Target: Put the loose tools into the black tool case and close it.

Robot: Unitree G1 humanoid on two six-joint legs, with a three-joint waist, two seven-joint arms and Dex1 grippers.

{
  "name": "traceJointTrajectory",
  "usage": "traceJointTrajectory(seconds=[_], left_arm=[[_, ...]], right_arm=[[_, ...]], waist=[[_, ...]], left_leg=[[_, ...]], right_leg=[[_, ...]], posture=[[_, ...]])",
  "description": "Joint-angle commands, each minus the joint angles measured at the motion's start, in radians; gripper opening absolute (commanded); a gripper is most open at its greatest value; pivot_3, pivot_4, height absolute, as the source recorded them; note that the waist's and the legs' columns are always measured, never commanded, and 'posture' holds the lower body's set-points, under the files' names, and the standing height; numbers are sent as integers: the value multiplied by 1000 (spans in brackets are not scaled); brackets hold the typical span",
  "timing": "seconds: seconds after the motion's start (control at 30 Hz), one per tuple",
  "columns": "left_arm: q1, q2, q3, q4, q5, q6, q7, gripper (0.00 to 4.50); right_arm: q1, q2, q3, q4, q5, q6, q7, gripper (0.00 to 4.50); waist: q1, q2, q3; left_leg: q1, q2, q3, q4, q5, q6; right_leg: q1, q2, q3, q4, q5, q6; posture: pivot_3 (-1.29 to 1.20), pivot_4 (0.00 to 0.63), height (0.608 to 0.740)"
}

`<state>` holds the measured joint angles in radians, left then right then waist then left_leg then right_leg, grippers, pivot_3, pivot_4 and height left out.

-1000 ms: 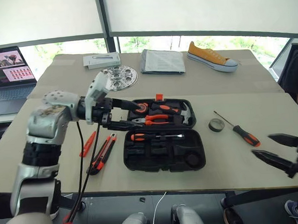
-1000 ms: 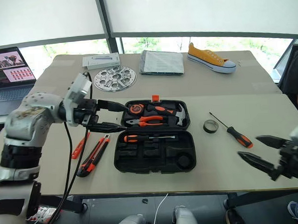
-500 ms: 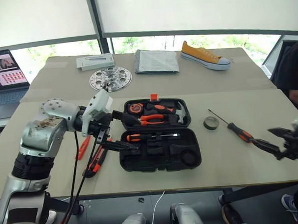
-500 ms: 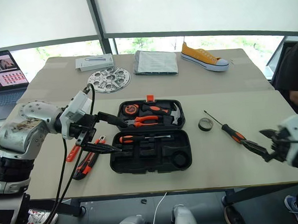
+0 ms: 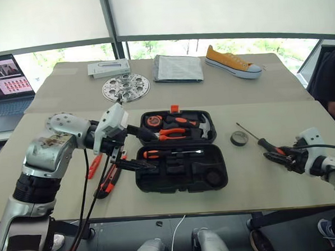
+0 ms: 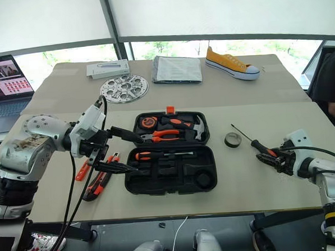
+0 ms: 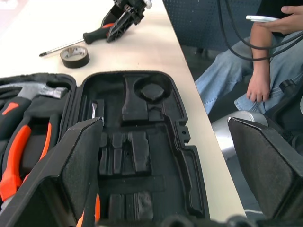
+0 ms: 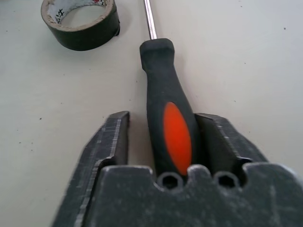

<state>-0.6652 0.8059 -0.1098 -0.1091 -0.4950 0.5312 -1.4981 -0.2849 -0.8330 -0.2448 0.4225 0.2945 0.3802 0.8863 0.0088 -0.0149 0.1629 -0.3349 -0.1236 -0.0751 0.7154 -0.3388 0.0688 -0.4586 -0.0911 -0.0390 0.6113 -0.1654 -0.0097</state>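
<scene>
The pick-up step is in hand: the right tool (image 6: 272, 160) straddles the handle of the screwdriver (image 8: 168, 113) lying on the tabletop (image 5: 260, 182) right of the open black tool case (image 5: 178, 172), one finger touching, the other apart, so next it should clamp and lift, while the left tool (image 5: 134, 148) hovers wide open over the case.

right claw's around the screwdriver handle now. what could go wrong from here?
1. The right claw has the screwdriver by the handle's tail end, with a gap on one side; it could slip or swing on lifting.
2. The tape roll sits beside the shaft and may get knocked.
3. The left claw hangs open over the case, in the drop-off path.
</scene>
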Motion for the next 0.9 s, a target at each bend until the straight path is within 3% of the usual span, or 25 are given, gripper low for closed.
traceJointTrajectory(seconds=[0.03,0.23,0.4,0.53,0.7,0.9], left_arm=[[16,40,29,-18,-2,-7,2,4500],[180,166,109,-104,-24,-7,-4,4500],[335,239,191,-171,-41,-5,11,4500],[345,241,202,-201,-49,-1,39,4500],[318,224,188,-214,-59,7,72,4500],[300,217,172,-213,-59,2,86,4500]], right_arm=[[-24,-28,-52,0,8,-29,-17,1045],[-180,-85,-29,-134,79,28,96,1032],[-292,-36,190,-416,126,109,255,1032],[-316,10,391,-517,30,7,345,1032],[-340,45,531,-447,-117,-160,381,1032],[-372,63,540,-330,-176,-233,383,1032]], waist=[[0,0,0],[-21,11,4],[-29,11,4],[-5,10,5],[9,10,5],[-2,9,5]], left_leg=[[0,0,0,0,0,0],[0,0,2,-1,0,0],[0,4,1,-3,0,0],[0,4,-2,-2,0,0],[-2,-3,-2,-1,-1,1],[-1,-3,-1,-1,-1,1]], right_leg=[[0,0,0,0,0,0],[-2,0,1,0,0,0],[-3,5,2,0,0,-3],[-2,5,0,-1,0,-3],[-3,1,-1,-1,2,1],[-3,1,-1,-2,4,2]], posture=[[0,150,740],[0,150,740],[0,150,740],[0,150,740],[0,150,740],[0,150,740]])
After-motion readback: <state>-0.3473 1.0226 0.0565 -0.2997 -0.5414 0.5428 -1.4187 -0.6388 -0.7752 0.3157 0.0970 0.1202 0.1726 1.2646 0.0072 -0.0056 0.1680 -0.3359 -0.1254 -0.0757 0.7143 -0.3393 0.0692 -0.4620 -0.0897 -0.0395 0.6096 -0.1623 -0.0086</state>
